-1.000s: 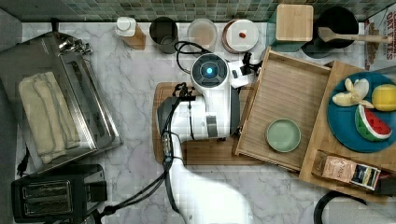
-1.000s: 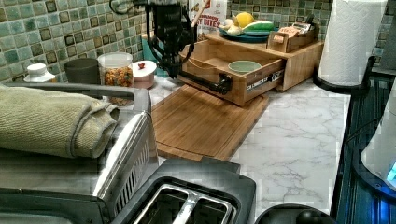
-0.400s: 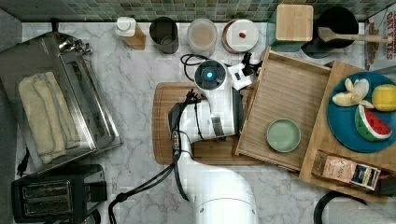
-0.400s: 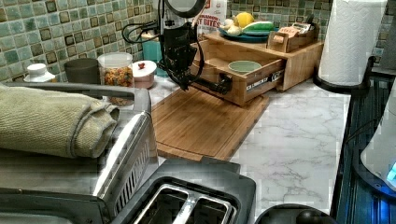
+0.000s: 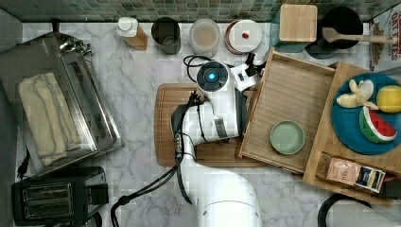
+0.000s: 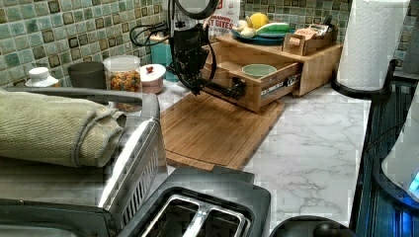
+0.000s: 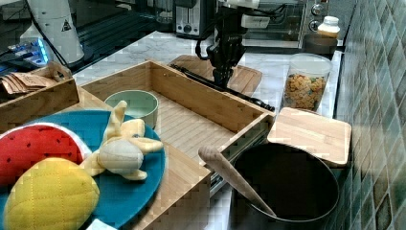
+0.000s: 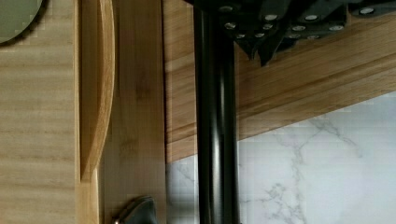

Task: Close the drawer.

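Drawer open, bowl inside.
Gripper at the black handle bar; fingers nearly closed.

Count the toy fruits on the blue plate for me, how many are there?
3, all on the blue plate atop the wooden stand: a peeled banana at its far edge, a yellow lemon beside it, and a watermelon slice nearer. More could hide past the top view's right edge.

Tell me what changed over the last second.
The gripper came down in front of the drawer, ending by its black handle bar, above the cutting board. Nothing was visibly grasped. The drawer stayed pulled out with the green bowl inside.
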Controlling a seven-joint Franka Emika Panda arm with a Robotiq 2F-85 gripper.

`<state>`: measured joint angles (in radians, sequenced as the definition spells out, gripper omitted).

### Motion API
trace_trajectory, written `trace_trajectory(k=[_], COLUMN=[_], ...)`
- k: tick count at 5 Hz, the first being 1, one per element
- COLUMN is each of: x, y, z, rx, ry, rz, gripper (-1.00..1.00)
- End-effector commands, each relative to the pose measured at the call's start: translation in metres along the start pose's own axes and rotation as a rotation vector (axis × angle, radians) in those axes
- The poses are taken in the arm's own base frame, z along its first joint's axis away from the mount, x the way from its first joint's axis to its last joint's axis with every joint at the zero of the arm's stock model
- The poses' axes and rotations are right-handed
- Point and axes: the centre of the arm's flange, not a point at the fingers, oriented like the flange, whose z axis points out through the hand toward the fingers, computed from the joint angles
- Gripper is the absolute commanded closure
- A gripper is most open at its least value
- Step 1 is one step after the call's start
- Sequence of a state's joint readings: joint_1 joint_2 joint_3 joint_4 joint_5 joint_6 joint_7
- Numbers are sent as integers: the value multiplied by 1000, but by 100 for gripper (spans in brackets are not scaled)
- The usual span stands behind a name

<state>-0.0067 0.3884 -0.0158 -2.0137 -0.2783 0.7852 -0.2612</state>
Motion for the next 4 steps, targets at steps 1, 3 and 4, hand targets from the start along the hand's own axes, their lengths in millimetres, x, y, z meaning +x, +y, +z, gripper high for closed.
trace_trajectory(k=[1, 3, 4], x=[24, 21, 23], y=[75, 165, 196], z=[-49, -36, -11], rx=[-23, 39, 102], ry=[112, 125, 137], rz=[-66, -93, -107], gripper=[100, 100, 100])
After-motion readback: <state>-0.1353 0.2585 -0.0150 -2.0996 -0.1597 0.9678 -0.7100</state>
